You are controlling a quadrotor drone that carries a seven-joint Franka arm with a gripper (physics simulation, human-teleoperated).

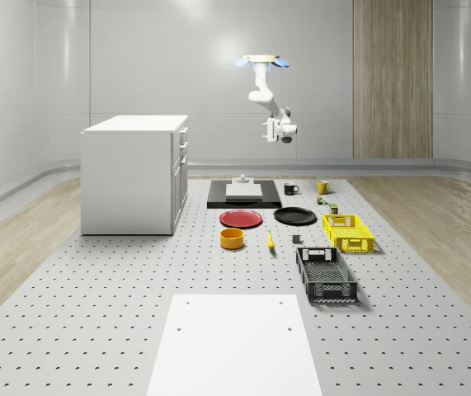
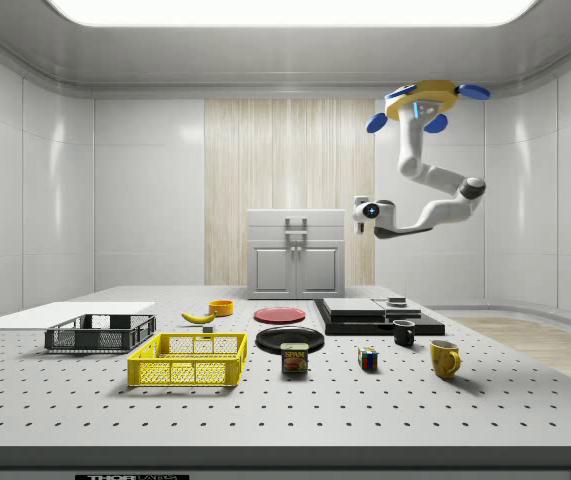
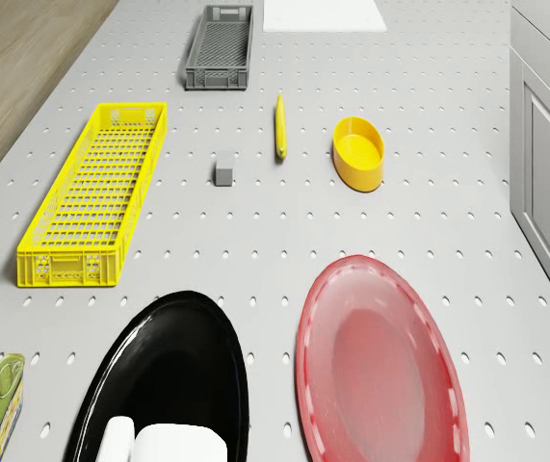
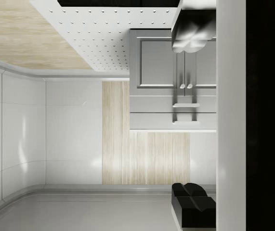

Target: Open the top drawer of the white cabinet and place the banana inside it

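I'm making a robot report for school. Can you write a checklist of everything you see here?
Surface: grey table dotted with holes, a white sheet at one end.
Job's things: white cabinet with its drawers shut; banana lying beside the orange bowl.
Clutter: red plate, black plate, yellow crate, dark crate, black mug, yellow mug, tin can, colour cube, black slab.
Grippers: gripper up in the air, pointing at the cabinet front, touching nothing; drone hovers over the plates end.
Cables: nothing seen.
Surroundings: white walls, wood panel.
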